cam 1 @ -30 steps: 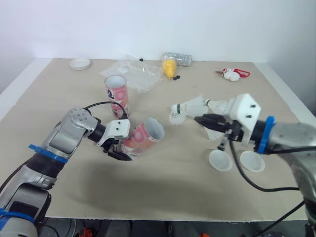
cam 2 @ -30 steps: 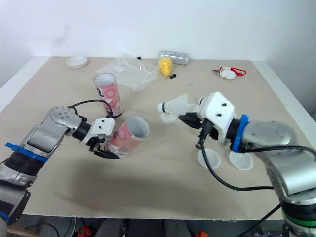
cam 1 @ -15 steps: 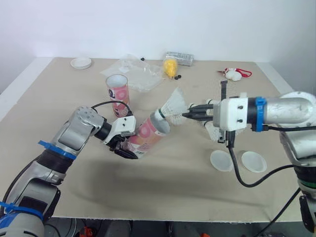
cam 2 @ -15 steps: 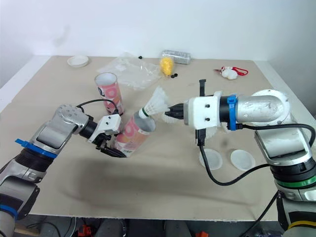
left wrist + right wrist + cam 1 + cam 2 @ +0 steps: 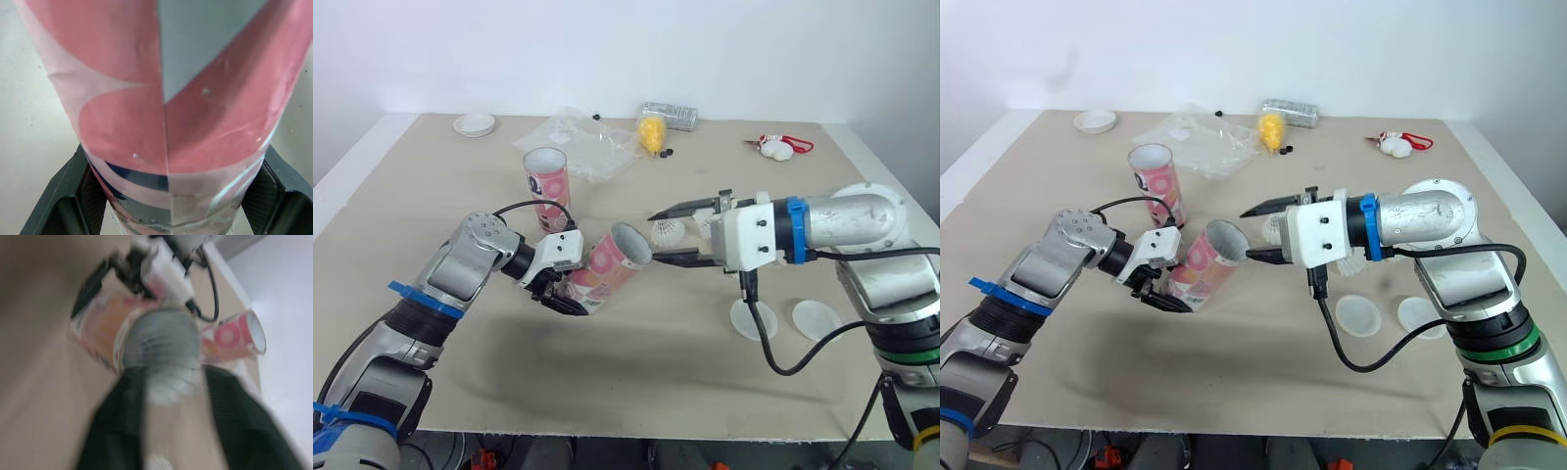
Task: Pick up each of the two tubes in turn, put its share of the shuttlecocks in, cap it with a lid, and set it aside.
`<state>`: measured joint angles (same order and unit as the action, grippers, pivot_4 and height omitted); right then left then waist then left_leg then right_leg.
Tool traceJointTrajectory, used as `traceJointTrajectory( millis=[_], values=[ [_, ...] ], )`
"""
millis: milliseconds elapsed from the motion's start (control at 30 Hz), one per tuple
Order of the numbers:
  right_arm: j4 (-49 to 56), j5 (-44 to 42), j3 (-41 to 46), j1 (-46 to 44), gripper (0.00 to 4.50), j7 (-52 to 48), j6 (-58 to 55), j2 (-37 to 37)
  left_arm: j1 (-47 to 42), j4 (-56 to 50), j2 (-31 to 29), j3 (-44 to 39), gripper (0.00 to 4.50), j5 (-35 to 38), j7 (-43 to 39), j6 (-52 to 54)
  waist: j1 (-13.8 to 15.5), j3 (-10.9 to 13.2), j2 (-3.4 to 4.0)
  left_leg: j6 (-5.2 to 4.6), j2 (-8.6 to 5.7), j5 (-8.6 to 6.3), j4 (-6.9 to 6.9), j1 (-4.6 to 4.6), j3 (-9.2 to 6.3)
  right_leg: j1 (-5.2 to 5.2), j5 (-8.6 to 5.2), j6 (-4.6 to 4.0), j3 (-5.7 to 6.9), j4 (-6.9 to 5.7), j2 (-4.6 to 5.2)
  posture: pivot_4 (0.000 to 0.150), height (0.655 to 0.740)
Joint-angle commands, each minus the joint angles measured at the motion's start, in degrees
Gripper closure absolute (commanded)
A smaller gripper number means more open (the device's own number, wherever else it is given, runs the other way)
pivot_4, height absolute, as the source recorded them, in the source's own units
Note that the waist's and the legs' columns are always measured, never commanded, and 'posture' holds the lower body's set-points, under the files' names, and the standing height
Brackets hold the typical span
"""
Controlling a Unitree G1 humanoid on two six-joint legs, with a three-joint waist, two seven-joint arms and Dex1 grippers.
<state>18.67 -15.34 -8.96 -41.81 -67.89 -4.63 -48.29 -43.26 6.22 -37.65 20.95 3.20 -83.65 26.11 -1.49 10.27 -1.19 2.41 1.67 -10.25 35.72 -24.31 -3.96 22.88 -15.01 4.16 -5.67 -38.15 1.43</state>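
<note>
A tilted tube (image 5: 610, 268) is pinched near its base by the left hand (image 5: 558, 292). The right hand (image 5: 658, 237) is held spread just at its mouth. A second tube (image 5: 546, 186) stands behind on the counter (image 5: 431, 206).

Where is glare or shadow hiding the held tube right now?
Left eye view: even light, no glare on the held tube, though its mouth reads shaded grey. Left wrist view: only tiny highlights on its wrap; the fingers at its sides are dark.
</note>
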Motion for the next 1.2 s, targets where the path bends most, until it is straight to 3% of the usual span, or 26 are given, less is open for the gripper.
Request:
traceJointTrajectory(
  millis=[33, 133, 233, 333, 433, 600, 1200],
  values=[
    [2.58, -9.53, 7.35, 0.8, 0.42, 3.35, -9.18, 0.78, 0.4, 1.42, 0.19, 0.54, 1.41, -0.89, 1.72, -1.6, 0.03, 0.0, 0.0, 0.0, 0.0, 0.0, 0.01, 0.0, 0.0, -0.01, 0.0, 0.0, 0.0, 0.0, 0.0, 0.15, 0.74],
    [1.21, -16.71, 13.38, 3.16, 0.42, 12.08, -22.0, 3.28, 0.27, 2.82, 0.24, 0.4, 1.41, -1.53, 2.59, -3.76, 0.05, -0.01, -0.01, -0.01, 0.03, 0.01, 0.03, 0.01, -0.01, -0.01, 0.07, -0.04, -0.01, -0.02, -0.02, 0.15, 0.74],
    [0.61, -16.7, 14.95, 9.29, 0.42, 19.32, -29.76, 5.13, -0.16, 4.88, -0.22, 0.63, 1.41, -2.59, 2.92, -7.31, 0.13, -0.04, -0.06, -0.12, 0.02, 0.08, 0.05, 0.03, -0.06, -0.06, 0.14, -0.13, 0.05, -0.01, -0.03, 0.15, 0.74],
    [4.62, -14.89, 10.25, 14.02, 0.42, 34.47, -40.85, 14.32, -1.66, 7.8, -0.97, 0.86, 1.41, -4.09, 2.9, -11.84, -0.02, -0.05, -0.08, -0.24, 0.04, 0.15, 0.03, 0.08, -0.03, -0.05, 0.11, -0.37, 0.0, -0.01, -0.05, 0.15, 0.74],
    [6.06, -11.23, 6.56, 14.63, 0.42, 42.65, -45.52, 20.36, -2.3, 8.63, -1.01, 0.45, 1.41, -3.61, 2.19, -12.59, -0.8, 0.04, 0.09, -0.5, 0.08, 0.46, -0.19, 0.05, 0.02, 0.23, 0.38, -0.48, -0.09, -0.13, -0.16, 0.15, 0.74],
    [1.52, -7.91, 5.84, 13.05, 0.42, 49.28, -45.71, 26.72, -1.27, 7.49, -1.47, 0.1, 1.41, -2.28, 0.5, -12.29, -1.25, 0.09, 0.14, -0.57, 0.07, 0.64, -0.2, -0.04, 0.07, 0.34, 0.61, -0.39, -0.13, -0.09, -0.16, 0.15, 0.74],
    [-19.8, 1.31, 2.94, 4.75, 0.42, 52.35, -34.78, 39.44, 2.47, 2.86, -3.33, -1.36, 1.41, -0.72, 0.54, -8.67, -1.56, 0.09, 0.15, -0.63, 0.14, 0.6, -0.46, -0.02, 0.07, 0.42, 0.57, -0.22, -0.11, -0.09, -0.26, 0.15, 0.74]
  ],
)
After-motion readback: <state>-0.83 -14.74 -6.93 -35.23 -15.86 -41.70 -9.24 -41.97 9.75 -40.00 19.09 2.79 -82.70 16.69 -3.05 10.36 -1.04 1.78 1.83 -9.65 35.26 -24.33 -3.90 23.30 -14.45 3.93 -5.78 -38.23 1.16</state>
